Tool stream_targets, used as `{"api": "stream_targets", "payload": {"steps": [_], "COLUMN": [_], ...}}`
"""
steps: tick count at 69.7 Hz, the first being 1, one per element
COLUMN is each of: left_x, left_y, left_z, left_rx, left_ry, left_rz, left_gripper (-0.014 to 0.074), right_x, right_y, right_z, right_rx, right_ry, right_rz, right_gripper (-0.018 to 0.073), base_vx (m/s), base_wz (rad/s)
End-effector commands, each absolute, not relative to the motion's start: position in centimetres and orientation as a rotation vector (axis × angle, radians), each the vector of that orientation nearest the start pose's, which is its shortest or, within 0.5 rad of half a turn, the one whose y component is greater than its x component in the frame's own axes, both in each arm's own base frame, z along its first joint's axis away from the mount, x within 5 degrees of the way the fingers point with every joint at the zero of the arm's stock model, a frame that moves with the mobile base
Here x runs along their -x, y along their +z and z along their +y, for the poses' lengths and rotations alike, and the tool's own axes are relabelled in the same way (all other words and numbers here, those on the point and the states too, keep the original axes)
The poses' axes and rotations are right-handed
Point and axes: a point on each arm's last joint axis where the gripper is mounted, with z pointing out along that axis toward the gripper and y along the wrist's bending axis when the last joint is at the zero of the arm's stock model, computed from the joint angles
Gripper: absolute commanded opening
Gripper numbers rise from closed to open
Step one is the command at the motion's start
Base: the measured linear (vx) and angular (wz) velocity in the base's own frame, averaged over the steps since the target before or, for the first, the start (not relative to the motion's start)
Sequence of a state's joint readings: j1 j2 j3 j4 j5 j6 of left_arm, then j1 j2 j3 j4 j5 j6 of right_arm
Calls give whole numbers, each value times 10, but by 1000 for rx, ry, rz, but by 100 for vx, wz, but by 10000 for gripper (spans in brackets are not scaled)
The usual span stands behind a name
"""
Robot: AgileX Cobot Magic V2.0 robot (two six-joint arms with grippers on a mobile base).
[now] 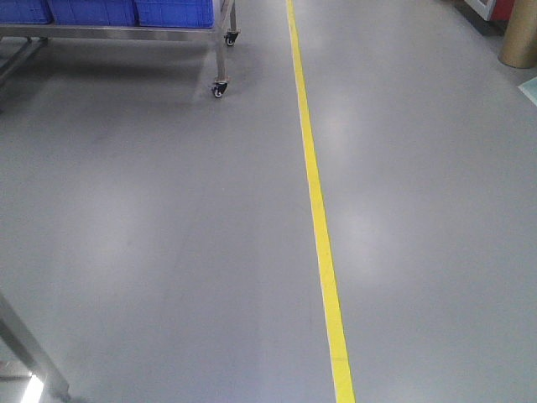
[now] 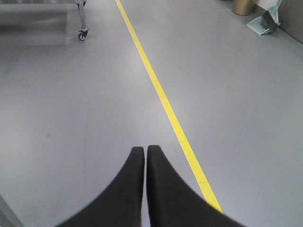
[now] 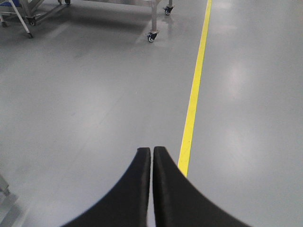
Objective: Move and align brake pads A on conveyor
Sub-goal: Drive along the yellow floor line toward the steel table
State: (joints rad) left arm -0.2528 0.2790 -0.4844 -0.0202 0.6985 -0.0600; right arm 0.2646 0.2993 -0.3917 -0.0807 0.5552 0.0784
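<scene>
No brake pads and no conveyor show in any view. My left gripper (image 2: 145, 149) is shut, its two black fingers pressed together with nothing between them, hanging over bare grey floor. My right gripper (image 3: 151, 150) is shut the same way, empty, also over the floor. Neither gripper appears in the front view.
A yellow floor line (image 1: 317, 210) runs away from me through the grey floor; it also shows as a yellow line (image 2: 161, 94) and a yellow line (image 3: 194, 94). A steel wheeled rack (image 1: 220, 50) with blue bins (image 1: 92, 12) stands far left. A steel leg (image 1: 25, 348) is near left.
</scene>
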Motion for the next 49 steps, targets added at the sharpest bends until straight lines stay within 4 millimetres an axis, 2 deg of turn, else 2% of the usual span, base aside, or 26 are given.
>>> {"api": "stream_targets", "payload": {"steps": [1,49], "left_x": [-57,-57], "left_y": [308,308], "left_z": [-16,-16], "left_rx": [-180,-180], "left_ry": [-244,-245], "left_rz": [1892,1892], "left_gripper": [-6,-6], "right_x": [-70,-70], "right_y": [290,290], "right_z": [15,15], "right_rx": [223,223], "right_ry": [137,137], "right_rz": [1847,1847], "right_gripper": [-3,-3], "base_vx": [49,41], "base_wz": [3,2]}}
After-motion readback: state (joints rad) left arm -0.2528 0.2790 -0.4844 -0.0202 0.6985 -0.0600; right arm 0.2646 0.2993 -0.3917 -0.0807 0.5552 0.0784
